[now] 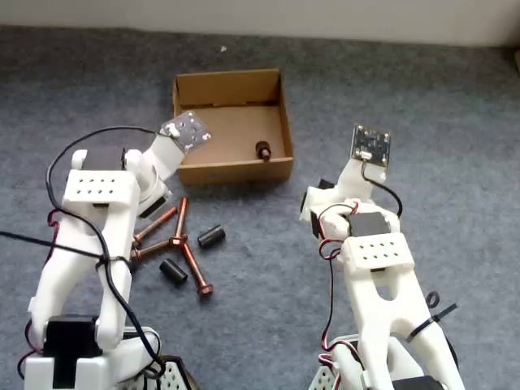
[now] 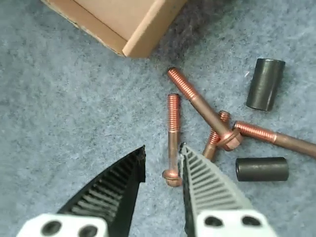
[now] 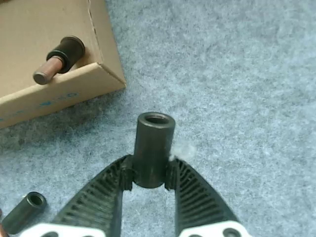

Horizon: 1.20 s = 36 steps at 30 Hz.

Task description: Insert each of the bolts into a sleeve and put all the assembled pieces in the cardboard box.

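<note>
- Bolts point(image 1: 182, 218) lie loose in a crossed heap on the grey carpet point(image 1: 268, 276), at about 7 o'clock from the cardboard box point(image 1: 236, 171) in the high view. None of these has a sleeve on it yet.
- One bolt point(image 2: 173, 128) lies a little apart from the tangle. That is probably why it was chosen: its shank is free to be gripped without disturbing the others.
- Left gripper point(image 2: 163, 148) stands open over this bolt's head end. The pale finger is just beside the shank and the dark one is off to the other side, so nothing is gripped.
- Held sleeve point(image 3: 154, 140) is pinched at its lower end in the closed right gripper point(image 3: 149, 165) at about 4 o'clock from the box. It stands upright with its bore open — I judge it is presented this way so a bolt can be pushed in.
- Two loose sleeves point(image 1: 211, 237) point(image 1: 173, 272) lie at 3 and 6 o'clock of the heap, waiting for their turn.
- One assembled piece point(image 1: 263, 151) already lies in the box, at about 4 o'clock of its floor, so the task looks early — most of the pairing is left to do.
</note>
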{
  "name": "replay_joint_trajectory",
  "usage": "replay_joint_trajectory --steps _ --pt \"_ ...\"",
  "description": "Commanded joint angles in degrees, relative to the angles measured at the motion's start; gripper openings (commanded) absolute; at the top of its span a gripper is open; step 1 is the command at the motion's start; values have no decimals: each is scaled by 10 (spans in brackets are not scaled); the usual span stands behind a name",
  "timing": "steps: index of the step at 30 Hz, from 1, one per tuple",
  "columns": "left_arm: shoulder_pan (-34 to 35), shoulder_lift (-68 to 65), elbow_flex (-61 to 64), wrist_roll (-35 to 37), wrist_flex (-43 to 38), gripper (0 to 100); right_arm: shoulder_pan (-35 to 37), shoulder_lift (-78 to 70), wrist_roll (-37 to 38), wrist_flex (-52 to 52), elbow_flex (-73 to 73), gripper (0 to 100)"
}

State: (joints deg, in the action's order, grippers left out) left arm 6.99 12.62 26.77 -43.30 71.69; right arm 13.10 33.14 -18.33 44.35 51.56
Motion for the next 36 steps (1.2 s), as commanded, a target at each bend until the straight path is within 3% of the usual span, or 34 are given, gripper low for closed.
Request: replay_joint_trajectory --steps 1,9,16,26,36 --pt "2 -41 -1 27 -35 158 -6 21 -3 -11 -2 5" --pt "4 -136 -36 -182 -61 158 -6 21 -2 -11 -2 5" --pt "-17 -196 -93 -195 -55 158 -6 21 -2 -11 -2 5" --pt "-73 -196 -51 -229 -43 158 -5 21 23 -11 -2 5" --pt "16 -174 -59 -273 -43 158 -5 21 25 -11 -3 5"
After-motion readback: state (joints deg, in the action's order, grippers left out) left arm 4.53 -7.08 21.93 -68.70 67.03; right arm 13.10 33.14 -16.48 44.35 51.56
